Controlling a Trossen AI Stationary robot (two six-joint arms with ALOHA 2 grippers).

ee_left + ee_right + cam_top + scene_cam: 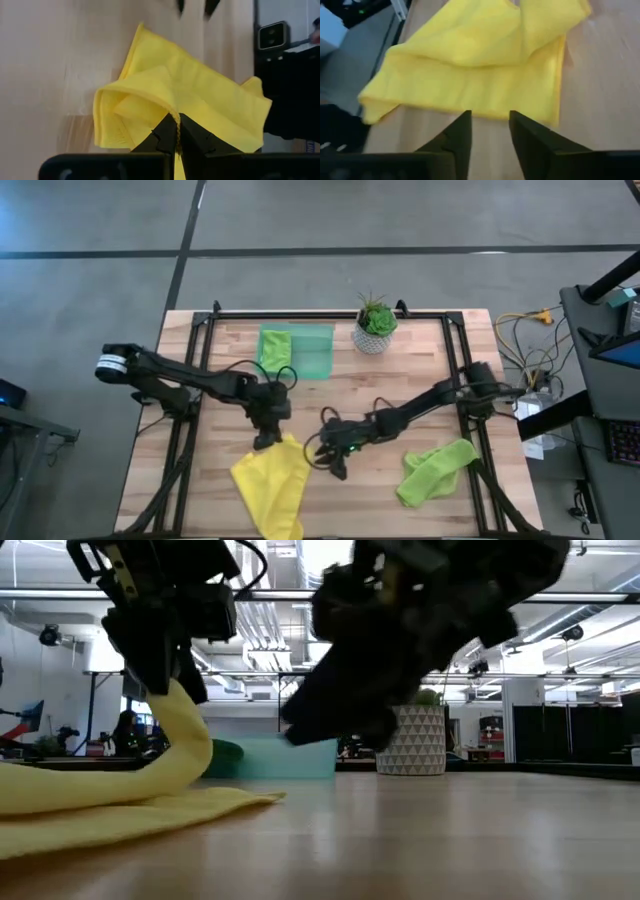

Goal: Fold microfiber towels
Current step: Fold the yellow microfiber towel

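A yellow microfiber towel [270, 490] lies spread near the table's front edge, left of the middle. Its far part is raised, and my left gripper [266, 442] is shut on it there. Just right of the towel, low over the wood, my right gripper [335, 465] is open. Its fingers [462, 132] stand short of the towel's edge [485, 112] with nothing between them. A lime green towel [436, 470] lies crumpled at the front right. Another lime green towel [275, 348] lies folded at the back, on the left part of the green tray [318, 352]. My left gripper pinches the yellow towel's hemmed edge [174, 116] between its two fingers, where the cloth is bunched into folds. The fingers slant down from the table's far left. The held part [185, 725] is lifted and droops slack below the fingers; the rest [120, 810] lies on the table.
A potted plant [375, 328] in a white patterned pot stands at the back, right of the tray. Black frame rails [190, 380] run along the table's left, right and far sides. Bare wood shows between the yellow towel and the crumpled green one.
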